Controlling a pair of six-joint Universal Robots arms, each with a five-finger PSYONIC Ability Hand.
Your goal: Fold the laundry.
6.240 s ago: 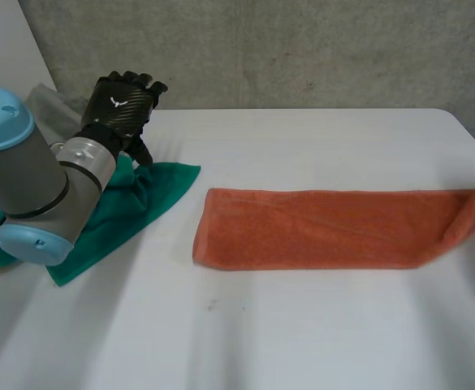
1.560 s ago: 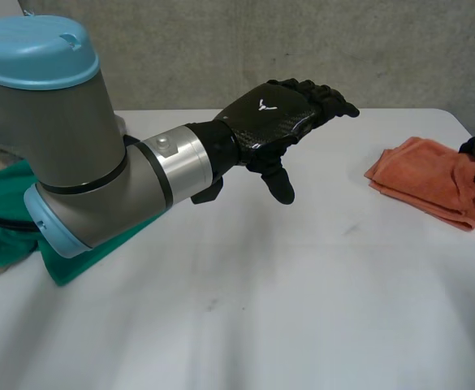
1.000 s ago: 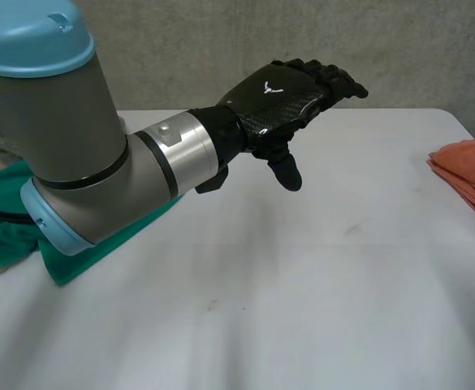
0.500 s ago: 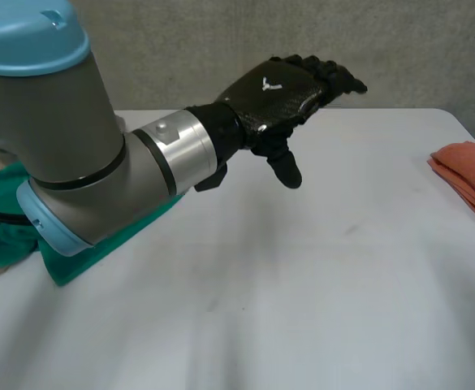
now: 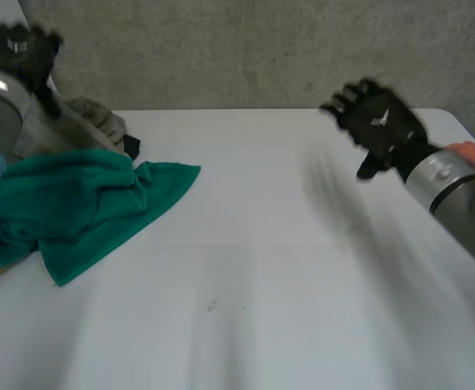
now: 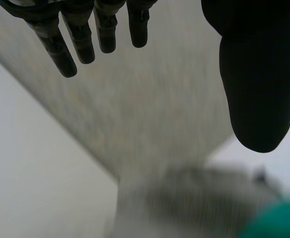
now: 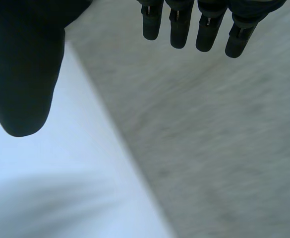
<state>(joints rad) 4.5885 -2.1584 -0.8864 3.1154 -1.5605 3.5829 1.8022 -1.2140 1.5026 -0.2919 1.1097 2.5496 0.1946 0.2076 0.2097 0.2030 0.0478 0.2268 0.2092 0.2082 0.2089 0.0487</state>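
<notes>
Hovering over the right part of the white table [image 5: 253, 309], right hand [image 5: 381, 123] is raised clear of the surface, palm toward the far wall. Right wrist view: fingers [image 7: 179, 29] straight and side by side, thumb well apart from them, nothing between them. Beyond the hand lie bare table and the grey concrete wall [image 5: 245, 49].

Left hand [image 5: 16, 50] is lifted high at the far left corner, above the laundry pile and touching no cloth. Left wrist view: fingers [image 6: 60, 49] straight, thumb spread wide, nothing held.

Crumpled green towel [image 5: 79, 203] lies bunched at the table's left edge, one flat corner reaching toward the middle. Heap of grey cloth [image 5: 99, 122] sits just behind it, touching it, near the wall; it also appears beyond the left hand's fingertips in the left wrist view.

Orange cloth [image 5: 474, 151] lies at the table's right edge, mostly hidden behind the right arm [image 5: 444, 177]. Whether it is folded cannot be told.
</notes>
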